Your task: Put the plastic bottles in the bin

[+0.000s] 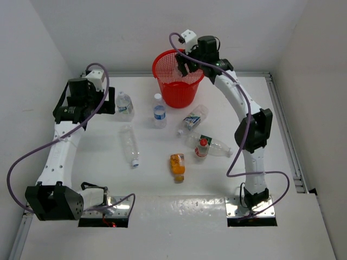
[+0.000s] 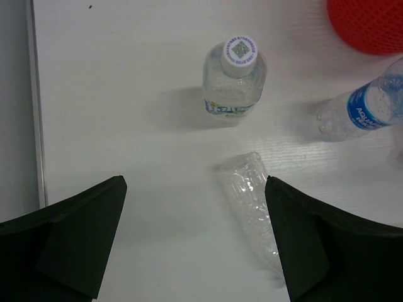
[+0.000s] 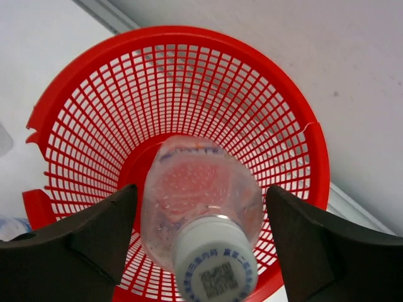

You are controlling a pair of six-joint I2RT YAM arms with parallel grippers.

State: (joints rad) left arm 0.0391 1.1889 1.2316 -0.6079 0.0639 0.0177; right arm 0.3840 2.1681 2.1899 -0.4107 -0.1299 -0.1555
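The right gripper point(image 3: 200, 190) is letting go of a clear bottle point(image 3: 189, 170). Its fingers stand clear of the sides just below the white cap, and the body hangs down into the mouth of the red mesh bin point(image 3: 277, 113). The bottle is over the opening but not centred: in the wrist view it sits toward the near side of the rim. No other bottle shows inside.

The left gripper point(image 2: 195, 182) hovers with its fingers wide apart and nothing between them, above the table point(image 2: 113, 94). A crushed bottle point(image 2: 252, 201) lies just ahead of its right finger, and an upright bottle point(image 2: 234, 78) stands beyond. A blue-labelled bottle point(image 2: 368, 107) stands nearer the bin.

Still out on the table in the overhead view are a bottle lying on its side point(image 1: 192, 119), a red-capped bottle point(image 1: 209, 145) and an orange bottle point(image 1: 177, 166).

The release is already under way, and its risk is the off-centre hang. As the bottle drops from here it may clip the near rim and bounce out, so moving further over the middle first would have been safer. The bin looks light and tapers to a narrow base, so a nudge from the arm could tip it. On the left, a careless descent could knock the upright bottle over, or pinch the crushed one off-axis so that it squirts out and rolls away.
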